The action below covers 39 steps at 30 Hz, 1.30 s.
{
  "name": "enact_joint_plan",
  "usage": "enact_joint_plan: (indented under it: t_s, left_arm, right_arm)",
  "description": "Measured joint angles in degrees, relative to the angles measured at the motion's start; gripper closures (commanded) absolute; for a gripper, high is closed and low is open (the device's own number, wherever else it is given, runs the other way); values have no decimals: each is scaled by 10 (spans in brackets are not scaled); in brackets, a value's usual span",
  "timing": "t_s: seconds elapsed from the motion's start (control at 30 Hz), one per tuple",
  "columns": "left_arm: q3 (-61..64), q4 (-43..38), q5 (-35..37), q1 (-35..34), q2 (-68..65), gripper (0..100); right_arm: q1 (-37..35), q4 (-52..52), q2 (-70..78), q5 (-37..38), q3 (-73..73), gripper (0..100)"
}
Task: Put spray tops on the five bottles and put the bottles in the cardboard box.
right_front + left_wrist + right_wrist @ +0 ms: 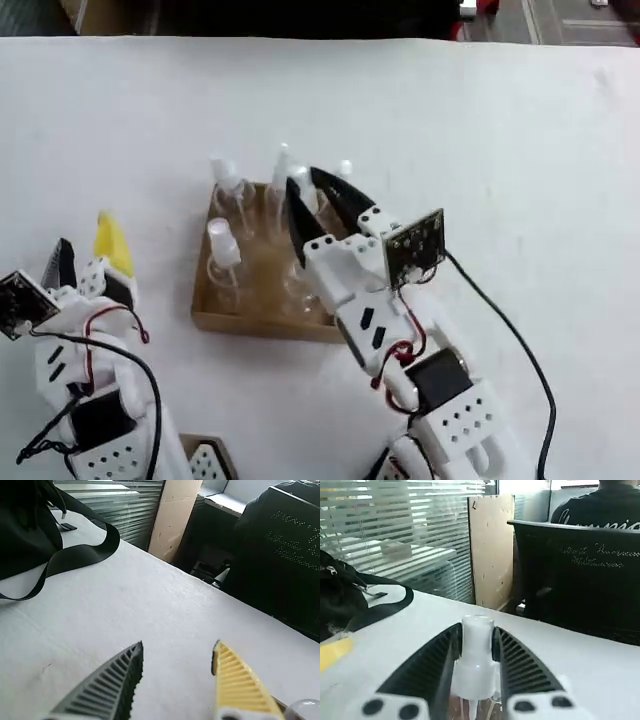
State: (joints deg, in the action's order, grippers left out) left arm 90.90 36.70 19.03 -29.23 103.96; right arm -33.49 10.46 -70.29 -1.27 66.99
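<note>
Count: I counted two arms, one cardboard box (262,322), and five white-topped clear bottles (222,262) in it. The clear bodies overlapped, so I was least sure of the fifth.
Left arm: it sat at the near left of the surface (500,120), well apart from the box, angled toward the far side.
Left gripper (83,230): released. In its wrist view (178,647) the grey and yellow fingers stood wide apart with only bare surface between them.
Right arm: it stretched from the near edge up over the right part of the box, its wrist camera board riding above the box's right wall.
Right gripper (303,180): clenched on a spray top (479,650). In the right wrist view both black fingers pressed the white top's sides, and the bottle under it was over the box.
Task things: the other bottles stood upright in the box, two along its left wall and the rest at the far side, partly hidden by the black fingers.
Farther off: a black bag (340,600) with a looping strap lay on the far surface.
Beyond the surface: a leaning cardboard panel (492,550) stood beside a black chair (575,575).
</note>
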Motion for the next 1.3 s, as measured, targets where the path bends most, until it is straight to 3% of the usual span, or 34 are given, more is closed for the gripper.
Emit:
enact_joint_plan:
  t_s: [0.5,1.3]
  left_arm:
    - [0,-2,0,0,0,786]
    - [0,-2,0,0,0,786]
  right_arm:
    - [-1,-121,2,0,113,982]
    - [-14,-119,2,0,141,982]
